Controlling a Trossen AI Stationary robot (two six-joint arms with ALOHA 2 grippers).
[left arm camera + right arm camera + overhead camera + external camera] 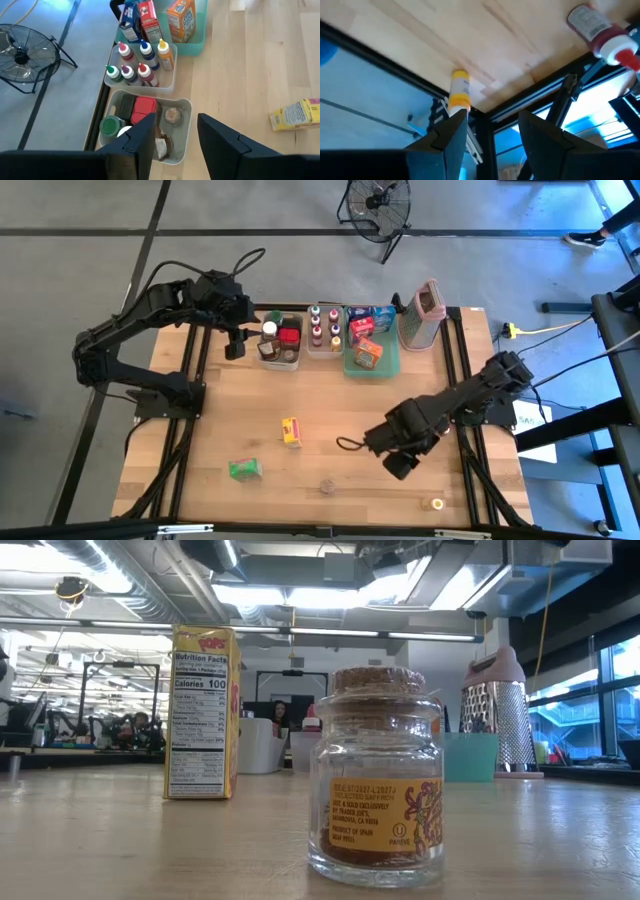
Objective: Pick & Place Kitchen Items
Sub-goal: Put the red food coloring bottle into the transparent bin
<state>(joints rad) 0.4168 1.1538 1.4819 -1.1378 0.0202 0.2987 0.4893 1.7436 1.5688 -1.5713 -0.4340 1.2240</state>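
Observation:
My left gripper (235,348) (176,120) hangs open above the near end of a clear tub (184,107) that holds small jars, and nothing is between its fingers. My right gripper (400,467) (492,115) is open over the table's near right part, above bare wood. A yellow-capped bottle (460,92) (432,504) stands just beyond it by the near edge. A red-capped bottle (600,32) stands farther off. A yellow box (291,432), a green box (244,469) and a cork-lidded jar (327,486) (375,790) rest on the wood.
Along the far edge stand a second clear tub of squeeze bottles (325,330), a teal tray (392,365) with boxes and a metal grater (425,315). Black frame rails (460,380) run along both table sides. Bare wood lies between the loose items.

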